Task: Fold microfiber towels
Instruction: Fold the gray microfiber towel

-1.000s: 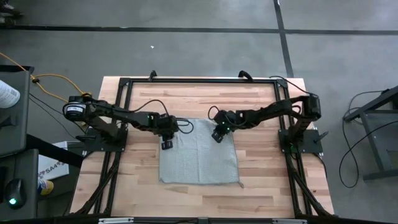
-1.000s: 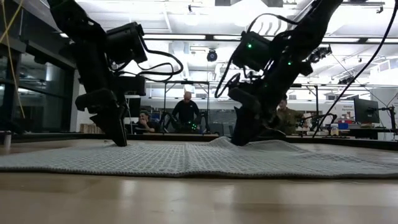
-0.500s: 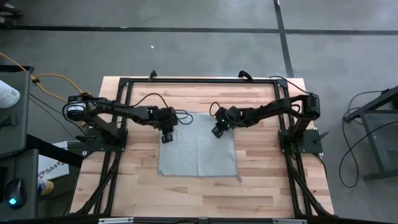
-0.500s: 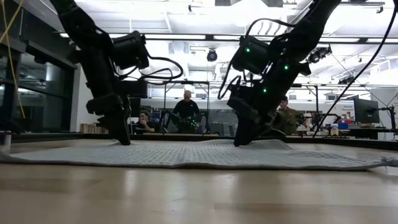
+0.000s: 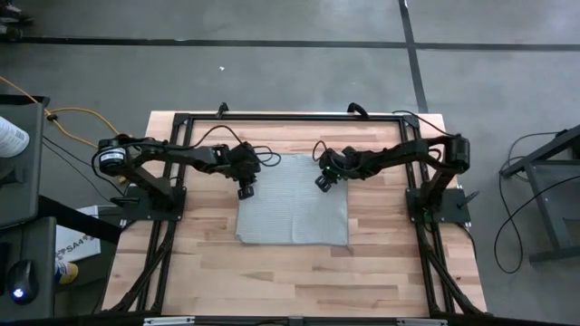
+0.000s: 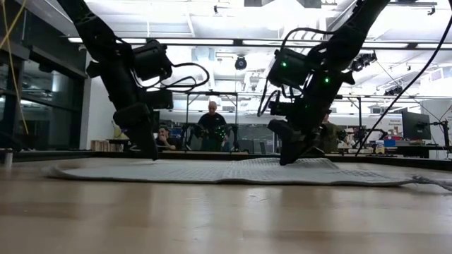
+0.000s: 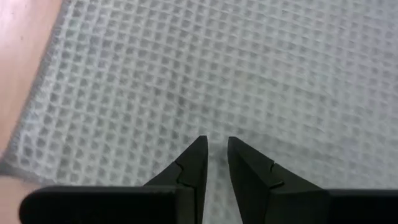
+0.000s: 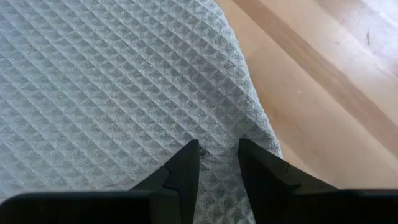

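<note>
Towel (image 5: pixel 292 204) now sits farther back on bench (image 5: pixel 390 263) than second ago; both hands slid it with fingertips on top.
Left hand (image 5: pixel 246 191) over cloth near left edge, fingers part open.
Right hand (image 5: pixel 322 184) over cloth near right edge likewise.
Fold not yet begun; towel flat.
Count: one towel, two hands.

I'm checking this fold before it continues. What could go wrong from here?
The left hand and right hand each pinch only a thin bit of the towel near its far corners, so a corner may slip free. The near edge lies flat on the table but could fold crooked.
</note>
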